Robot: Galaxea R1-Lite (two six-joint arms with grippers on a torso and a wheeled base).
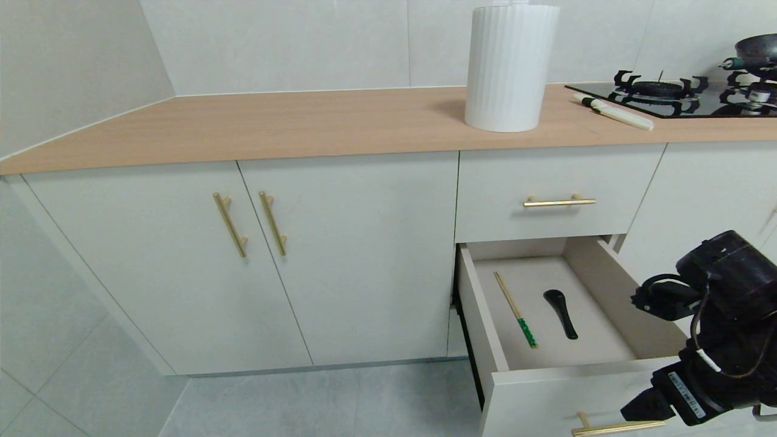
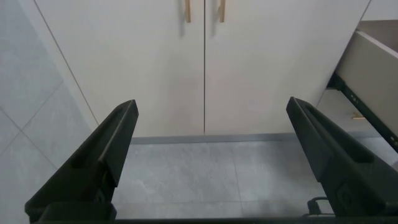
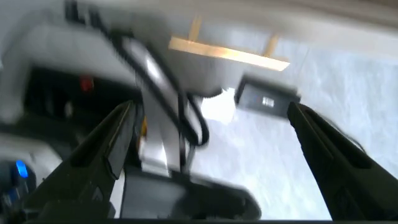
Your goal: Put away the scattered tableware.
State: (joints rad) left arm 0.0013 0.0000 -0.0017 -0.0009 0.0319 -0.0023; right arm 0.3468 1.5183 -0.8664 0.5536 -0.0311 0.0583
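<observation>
The lower drawer (image 1: 477, 303) stands pulled out. On its floor lie a pair of chopsticks with green tips (image 1: 516, 311) and a black spoon (image 1: 561, 312), side by side and apart. A long white utensil with a dark end (image 1: 614, 112) rests on the wooden countertop (image 1: 273, 124) beside the stove. My right arm (image 1: 716, 328) hangs at the drawer's front right corner, close to its gold handle (image 1: 613, 428); the right gripper (image 3: 211, 112) is open and holds nothing, with that handle (image 3: 227, 55) beyond it. My left gripper (image 2: 210, 106) is open and bare, low before the cabinet doors (image 2: 205, 62).
A tall white ribbed canister (image 1: 510, 67) stands on the countertop above the drawers. A black gas stove (image 1: 674, 94) with a pan is at the far right. The upper drawer (image 1: 558, 194) is closed. The open drawer's side (image 2: 373, 50) juts out over grey floor tiles.
</observation>
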